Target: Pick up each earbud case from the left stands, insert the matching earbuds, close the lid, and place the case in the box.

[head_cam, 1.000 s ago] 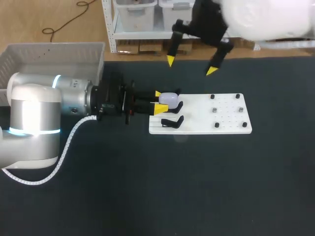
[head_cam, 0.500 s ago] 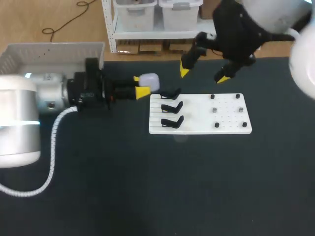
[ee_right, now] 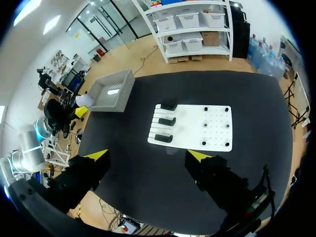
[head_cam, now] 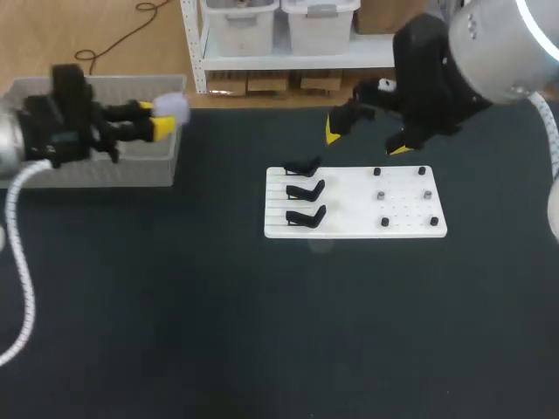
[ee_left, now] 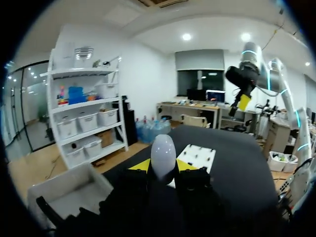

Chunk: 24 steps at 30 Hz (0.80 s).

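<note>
Gripping the case (head_cam: pixel 172 106) in the left jaws above the box's (head_cam: pixel 144 170) right end, holding the right jaws wide open over the board's (head_cam: pixel 410 218) far edge on the worktop (head_cam: pixel 262 332).

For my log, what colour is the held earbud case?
White earbud case, best in left wrist view.

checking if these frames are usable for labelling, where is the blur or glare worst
Head view: the left tool and its earbud case are smeared by motion blur at the box edge; the board is crisp. Left wrist view: the earbud case glows washed-out white and the shelves bow. Right wrist view: the table edges curve, and the right tool is dark in shadow.
</note>
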Available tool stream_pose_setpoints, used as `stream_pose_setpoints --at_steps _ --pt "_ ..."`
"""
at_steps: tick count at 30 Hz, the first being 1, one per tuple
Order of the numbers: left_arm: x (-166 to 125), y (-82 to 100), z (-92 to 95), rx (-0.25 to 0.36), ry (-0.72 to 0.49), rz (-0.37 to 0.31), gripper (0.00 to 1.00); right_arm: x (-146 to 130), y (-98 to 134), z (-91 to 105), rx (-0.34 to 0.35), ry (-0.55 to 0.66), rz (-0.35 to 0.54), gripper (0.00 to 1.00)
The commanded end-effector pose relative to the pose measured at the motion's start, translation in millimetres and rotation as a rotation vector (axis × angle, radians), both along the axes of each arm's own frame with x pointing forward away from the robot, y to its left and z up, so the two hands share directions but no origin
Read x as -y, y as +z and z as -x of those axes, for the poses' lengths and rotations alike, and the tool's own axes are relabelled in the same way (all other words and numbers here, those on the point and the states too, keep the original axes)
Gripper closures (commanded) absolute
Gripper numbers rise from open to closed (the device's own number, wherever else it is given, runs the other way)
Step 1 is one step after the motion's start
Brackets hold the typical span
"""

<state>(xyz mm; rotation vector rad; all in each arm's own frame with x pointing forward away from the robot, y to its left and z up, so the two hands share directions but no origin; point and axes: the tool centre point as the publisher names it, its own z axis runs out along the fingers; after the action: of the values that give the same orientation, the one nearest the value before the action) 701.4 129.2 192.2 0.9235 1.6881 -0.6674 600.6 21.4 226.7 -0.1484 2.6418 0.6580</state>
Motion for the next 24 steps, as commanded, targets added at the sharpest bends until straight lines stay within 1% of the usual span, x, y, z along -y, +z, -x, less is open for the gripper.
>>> stream_pose_setpoints --at_steps 1,3,4,5,6,7,8,9,15,18,20,21,22,23,24 --pt "-27 2.3 -13.2 0.031 0.270 -0.074 1.00 1 -1 2.5 0.060 -0.032 -0.011 0.00" --pt "-42 -8.5 -26.8 0.006 0.308 -0.095 1.00 1 -1 2.5 0.060 -0.032 -0.011 0.00" --pt "-47 -14.6 -33.3 -0.001 0.303 -0.141 1.00 1 -1 2.5 0.060 -0.032 -0.011 0.00" --pt "-54 -22.7 -40.6 -0.018 0.320 -0.159 1.00 1 -1 2.5 0.060 -0.032 -0.011 0.00" --pt "-62 -29.5 -48.3 -0.034 0.343 -0.155 1.00 1 -1 2.5 0.060 -0.032 -0.011 0.00" --pt "-68 -35.5 -54.4 -0.040 0.353 -0.175 1.00 1 -1 2.5 0.060 -0.032 -0.011 0.00" --pt "-74 -43.0 -61.2 -0.053 0.371 -0.179 1.00 1 -1 2.5 0.060 -0.032 -0.011 0.00" --pt "-80 -49.7 -68.8 -0.065 0.387 -0.163 1.00 1 -1 2.5 0.060 -0.032 -0.011 0.00" --pt "-100 -73.1 -111.1 -0.075 0.412 -0.207 1.00 1 -1 2.5 0.060 -0.032 -0.011 0.00" --pt "-113 -85.3 -128.8 -0.074 0.435 -0.208 1.00 1 -1 2.5 0.060 -0.032 -0.011 0.00" --pt "-118 -90.2 -135.3 -0.074 0.443 -0.203 1.00 1 -1 2.5 0.060 -0.032 -0.011 0.00" --pt "-119 -91.1 -136.7 -0.075 0.440 -0.200 0.93 1 -1 2.5 0.060 -0.032 -0.011 0.00" --pt "-119 -91.5 -137.3 -0.077 0.435 -0.199 0.62 1 -1 2.5 0.060 -0.032 -0.011 0.00" --pt "-120 -91.5 -137.4 -0.080 0.428 -0.196 0.00 1 -1 2.5 0.060 -0.032 -0.011 0.00" --pt "-121 -91.5 -137.5 -0.084 0.423 -0.199 0.00 1 -1 2.5 0.060 -0.032 -0.011 0.00"
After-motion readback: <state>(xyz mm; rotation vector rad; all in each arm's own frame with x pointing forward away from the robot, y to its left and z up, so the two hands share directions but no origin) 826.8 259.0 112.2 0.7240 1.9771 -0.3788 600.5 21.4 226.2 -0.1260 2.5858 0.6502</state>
